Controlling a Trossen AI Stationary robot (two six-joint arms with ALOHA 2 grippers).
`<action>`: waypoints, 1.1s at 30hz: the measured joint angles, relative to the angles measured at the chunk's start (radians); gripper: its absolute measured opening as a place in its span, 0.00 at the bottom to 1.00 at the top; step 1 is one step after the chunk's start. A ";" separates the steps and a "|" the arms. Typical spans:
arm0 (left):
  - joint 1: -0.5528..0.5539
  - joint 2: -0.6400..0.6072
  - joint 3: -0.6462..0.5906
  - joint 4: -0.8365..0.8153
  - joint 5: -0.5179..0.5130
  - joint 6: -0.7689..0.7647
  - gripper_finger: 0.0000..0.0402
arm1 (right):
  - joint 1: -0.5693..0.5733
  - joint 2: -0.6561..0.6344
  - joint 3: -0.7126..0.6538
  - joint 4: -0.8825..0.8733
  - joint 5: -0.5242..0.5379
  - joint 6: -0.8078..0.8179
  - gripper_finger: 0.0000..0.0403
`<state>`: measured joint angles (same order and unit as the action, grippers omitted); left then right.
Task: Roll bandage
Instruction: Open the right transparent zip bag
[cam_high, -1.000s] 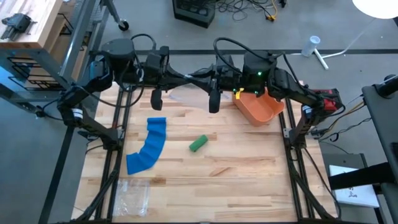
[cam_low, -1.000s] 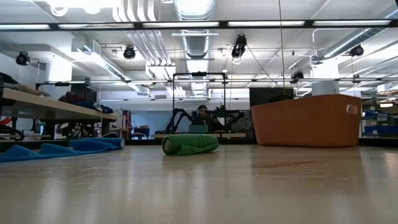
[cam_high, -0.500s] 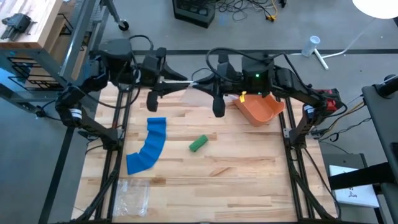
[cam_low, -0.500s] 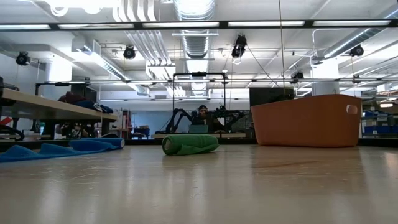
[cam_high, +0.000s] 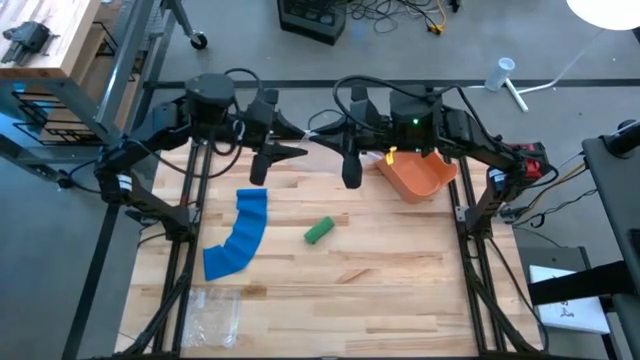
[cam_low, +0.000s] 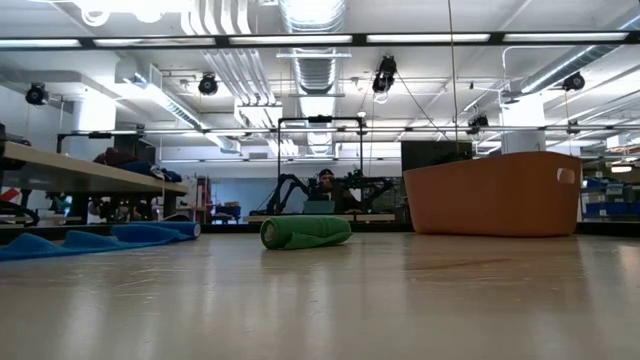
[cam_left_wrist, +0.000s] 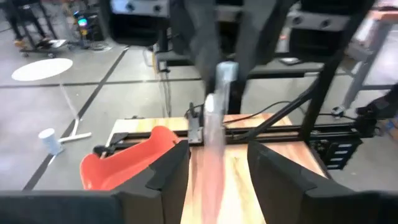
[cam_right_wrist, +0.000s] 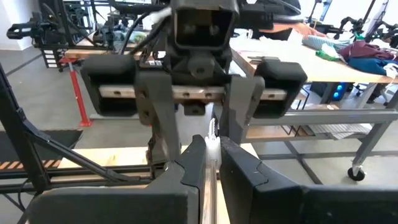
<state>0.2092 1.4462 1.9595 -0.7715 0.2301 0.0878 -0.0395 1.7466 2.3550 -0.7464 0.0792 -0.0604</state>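
task barely begun: blue bandage (cam_high: 238, 238) lies flat & unrolled on the counter (cam_high: 380, 280), left side, nothing touching it. a green roll (cam_high: 319, 231) sits beside it, mid counter. both arms are up at the back near the orange bin (cam_high: 418, 174). left gripper (cam_left_wrist: 217, 171) jaws partly open, closing; right gripper (cam_right_wrist: 211, 155) jaws clenched on a thin pale strip, hard to make out what. low view shows no arms.

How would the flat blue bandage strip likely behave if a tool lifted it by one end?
The blue bandage strip lies curved and rippled on the table, so it is probably floppy and would drape. It looks thin, so likely light. Unlike the green roll, it should not roll away.
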 joint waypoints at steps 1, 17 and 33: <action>0.000 0.002 -0.003 0.000 -0.012 0.000 0.36 | 0.000 0.000 0.000 0.000 0.000 0.000 0.08; 0.000 0.006 -0.005 -0.005 -0.022 0.085 0.01 | 0.002 0.000 0.000 -0.092 -0.001 0.098 0.23; 0.000 0.001 -0.004 -0.191 -0.039 0.101 0.01 | 0.002 -0.005 0.001 -0.455 0.000 0.169 0.31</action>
<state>0.2096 1.4471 1.9552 -0.9628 0.1912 0.1887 -0.0372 1.7420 2.3562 -1.2011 0.0790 0.1087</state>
